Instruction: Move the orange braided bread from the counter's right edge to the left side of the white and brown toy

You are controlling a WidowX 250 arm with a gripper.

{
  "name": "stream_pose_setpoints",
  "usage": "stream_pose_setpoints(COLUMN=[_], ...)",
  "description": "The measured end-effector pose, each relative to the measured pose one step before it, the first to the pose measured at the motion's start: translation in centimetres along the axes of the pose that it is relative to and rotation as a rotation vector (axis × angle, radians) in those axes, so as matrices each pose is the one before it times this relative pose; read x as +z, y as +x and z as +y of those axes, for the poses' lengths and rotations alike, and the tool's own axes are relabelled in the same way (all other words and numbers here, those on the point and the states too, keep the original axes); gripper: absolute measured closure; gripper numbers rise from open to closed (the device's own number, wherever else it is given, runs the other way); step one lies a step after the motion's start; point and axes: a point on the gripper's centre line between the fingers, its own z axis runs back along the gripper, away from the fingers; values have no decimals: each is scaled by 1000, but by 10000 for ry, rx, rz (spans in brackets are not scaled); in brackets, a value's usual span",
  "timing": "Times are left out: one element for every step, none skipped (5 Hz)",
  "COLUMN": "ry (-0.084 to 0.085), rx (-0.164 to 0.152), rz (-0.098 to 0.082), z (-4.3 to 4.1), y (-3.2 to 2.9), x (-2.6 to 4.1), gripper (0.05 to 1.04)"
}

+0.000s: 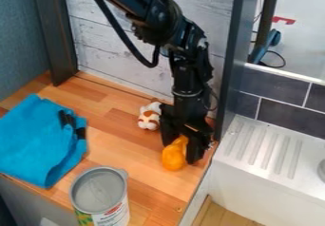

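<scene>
Camera view, fingers [196, 150] holding a rounded orange object [173, 157], upright can [117, 211] nearby, grey inside.

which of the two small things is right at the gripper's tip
The orange one, partly hidden by the gripper; the white-and-brown toy sits behind, nearer the wall.
</scene>
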Motion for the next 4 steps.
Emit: stream_pose_setpoints(ry=[-168, -62, -5, -20], rx=[-130, -173, 294, 671], rz=[241, -526, -595, 60], z=[-357, -526, 1194, 2702], y=[-1018, -534, -692, -848], x=[319, 3255, 3414, 1286], gripper=[259, 259, 259, 259])
